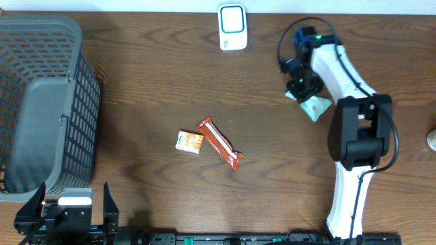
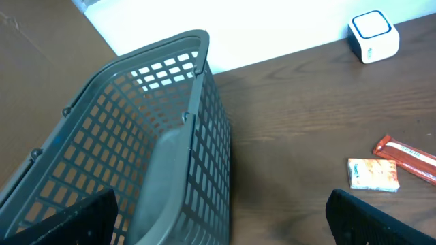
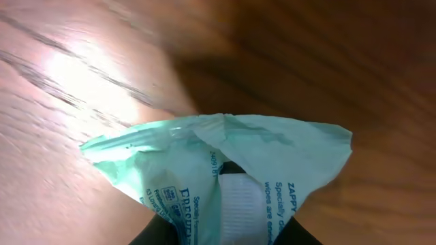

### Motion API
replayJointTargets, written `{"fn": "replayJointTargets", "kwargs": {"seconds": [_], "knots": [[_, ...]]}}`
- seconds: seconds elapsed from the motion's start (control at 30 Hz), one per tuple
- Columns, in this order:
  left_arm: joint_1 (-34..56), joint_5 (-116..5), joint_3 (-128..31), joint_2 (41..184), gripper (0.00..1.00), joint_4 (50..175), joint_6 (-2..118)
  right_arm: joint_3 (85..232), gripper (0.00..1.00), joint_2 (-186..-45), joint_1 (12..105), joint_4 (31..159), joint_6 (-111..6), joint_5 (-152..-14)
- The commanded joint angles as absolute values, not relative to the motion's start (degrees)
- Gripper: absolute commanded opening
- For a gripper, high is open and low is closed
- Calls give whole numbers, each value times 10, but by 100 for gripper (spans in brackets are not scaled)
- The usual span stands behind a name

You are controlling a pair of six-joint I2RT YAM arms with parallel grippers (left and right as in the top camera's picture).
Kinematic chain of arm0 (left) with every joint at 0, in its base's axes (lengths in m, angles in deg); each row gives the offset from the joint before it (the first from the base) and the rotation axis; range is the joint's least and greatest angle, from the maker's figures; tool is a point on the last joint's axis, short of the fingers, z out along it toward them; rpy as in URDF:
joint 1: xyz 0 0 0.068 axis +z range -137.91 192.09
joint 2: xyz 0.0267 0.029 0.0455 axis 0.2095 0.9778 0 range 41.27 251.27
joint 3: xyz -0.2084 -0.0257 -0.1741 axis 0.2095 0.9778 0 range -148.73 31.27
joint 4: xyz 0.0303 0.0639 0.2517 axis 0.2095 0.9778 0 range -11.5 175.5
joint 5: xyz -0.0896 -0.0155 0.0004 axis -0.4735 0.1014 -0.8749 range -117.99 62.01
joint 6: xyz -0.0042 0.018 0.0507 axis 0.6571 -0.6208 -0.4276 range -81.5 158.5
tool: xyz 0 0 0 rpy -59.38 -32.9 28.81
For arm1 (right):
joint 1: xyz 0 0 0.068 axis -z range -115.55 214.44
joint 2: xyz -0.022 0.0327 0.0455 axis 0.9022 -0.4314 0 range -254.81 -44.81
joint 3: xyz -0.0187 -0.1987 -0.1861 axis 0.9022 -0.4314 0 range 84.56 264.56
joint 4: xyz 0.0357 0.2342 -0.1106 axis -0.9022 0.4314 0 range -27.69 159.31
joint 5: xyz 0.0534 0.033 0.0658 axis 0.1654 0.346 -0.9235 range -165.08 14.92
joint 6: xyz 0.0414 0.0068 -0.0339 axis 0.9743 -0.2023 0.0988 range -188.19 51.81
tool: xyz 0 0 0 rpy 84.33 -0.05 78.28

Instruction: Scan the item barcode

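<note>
Packet (image 3: 225,163), pale green w/ blue print, sits right at the tips of the right pincer (image 1: 303,92), far side of the desk (image 1: 157,88) from the robot's base. In the wrist view the film is bunched and creased btwn the two dark fingers, so the pincer looks clenched on one end of the packet, leaving the rest free. That grip makes sense: a hold at one end keeps the broad printed face clear to show to the scanner (image 1: 232,27), which stands to this pincer's left and a bit further out, well apart from it.

Left pincer (image 1: 68,204) hangs released, fingers spread wide, w/ the basket (image 1: 41,102) directly in front of it; prob. parked out of the way, as it has no part in this step. A bar (image 1: 219,143) and a small sachet (image 1: 189,141) lie side by side on the desk, off to the right pincer's left and nearer the base, untouched.

Hard to tell:
- No barcode visible on the packet; could be on the underside or below the frame edge.
- Print is cut off at the bottom; only scraps are legible.
- Right fingers barely show, so exact contact is unclear.
- Can't tell if the packet is lifted or resting on the desk; desk is blurred in the wrist view.
- From overhead, the arm hides part of the packet.
</note>
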State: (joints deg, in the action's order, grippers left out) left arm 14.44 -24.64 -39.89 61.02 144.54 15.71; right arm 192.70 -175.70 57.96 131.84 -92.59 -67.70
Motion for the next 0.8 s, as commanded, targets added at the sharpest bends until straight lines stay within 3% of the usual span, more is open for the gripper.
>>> {"fn": "replayJointTargets", "kwargs": {"seconds": [0.0, 0.13, 0.37, 0.67, 0.7, 0.77], "knots": [[142, -245, -399, 606, 98, 1445, 152, 1964, 18, -1755, 627, 1332, -910, -661], [142, -245, -399, 606, 98, 1445, 152, 1967, 20, -1755, 679, 1344, -901, -661], [142, -245, -399, 606, 98, 1445, 152, 1966, 32, -1755, 796, 1302, -887, -664], [142, -245, -399, 606, 98, 1445, 152, 1966, 30, -1755, 956, 1250, -859, -683], [142, -245, -399, 606, 98, 1445, 152, 1966, 33, -1755, 970, 1248, -859, -702], [142, -245, -399, 606, 98, 1445, 152, 1966, 50, -1755, 998, 1247, -860, -765]]}}
